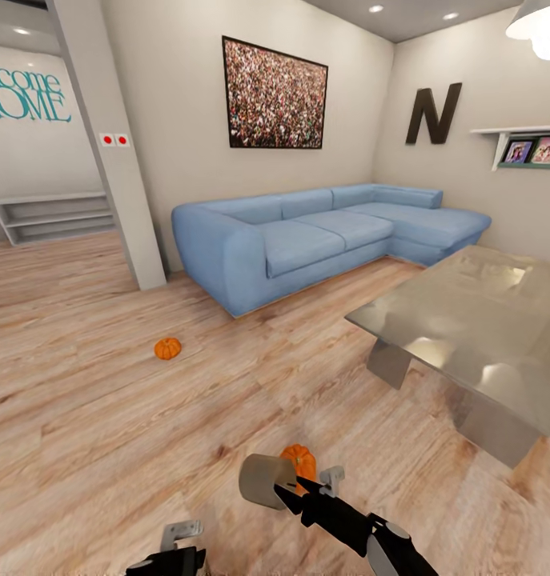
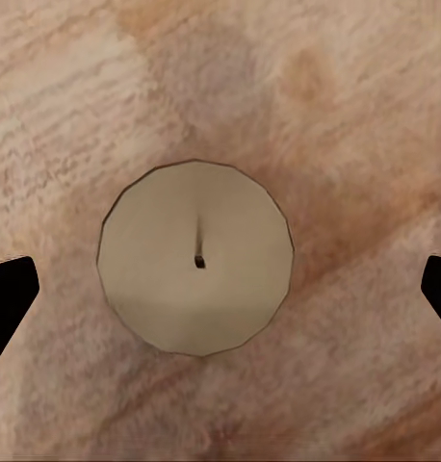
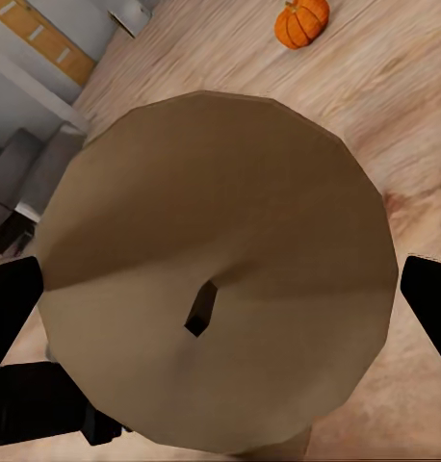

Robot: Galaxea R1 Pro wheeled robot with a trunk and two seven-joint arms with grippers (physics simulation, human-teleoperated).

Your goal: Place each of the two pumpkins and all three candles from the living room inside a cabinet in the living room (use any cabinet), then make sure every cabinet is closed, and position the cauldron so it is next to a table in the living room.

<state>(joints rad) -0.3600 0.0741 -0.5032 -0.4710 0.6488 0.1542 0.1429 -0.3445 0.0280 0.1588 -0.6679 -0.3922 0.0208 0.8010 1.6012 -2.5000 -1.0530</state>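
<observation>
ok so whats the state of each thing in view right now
candle in right gripper: gripped, lifted off the floor, tilted
right gripper: shut on that candle
candle under left gripper: upright on the floor, not gripped
left gripper: open, a finger either side of it
near pumpkin: on the floor
far pumpkin: on the floor, in the open
</observation>
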